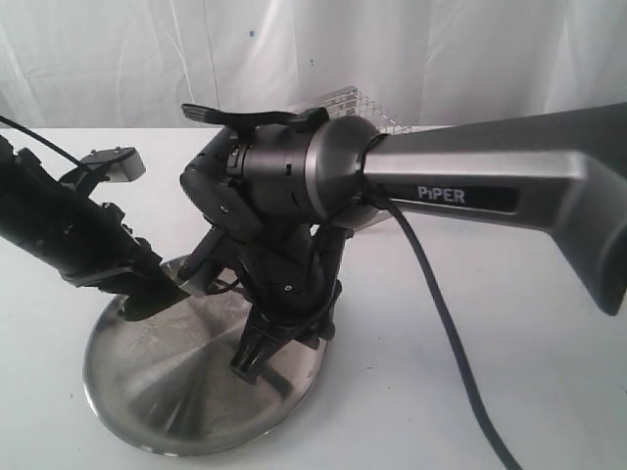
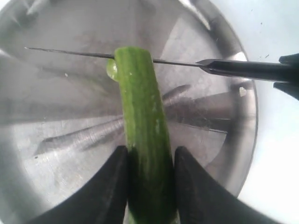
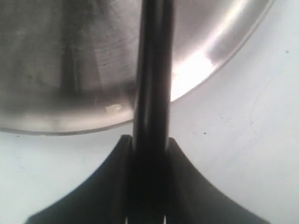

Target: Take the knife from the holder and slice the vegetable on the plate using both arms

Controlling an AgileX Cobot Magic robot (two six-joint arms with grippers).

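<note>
Left wrist view: knife (image 2: 243, 69) out of holder (image 1: 367, 103), blade across far end of vegetable (image 2: 142, 121), upper middle of frame, over plate (image 2: 60, 93). At lower edge, left fingers (image 2: 105, 186) clamp vegetable; right fingers (image 3: 110, 186) clamp knife handle. Judgement: pickup done, slicing begun, most length uncut.

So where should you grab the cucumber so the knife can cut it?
Grab the vegetable at the end far from the knife, pinching its two long sides. Come in from that end, along its length, as the left pincer does now. It is slim and straight, so a side pinch fits, and the blade end is left free.
</note>
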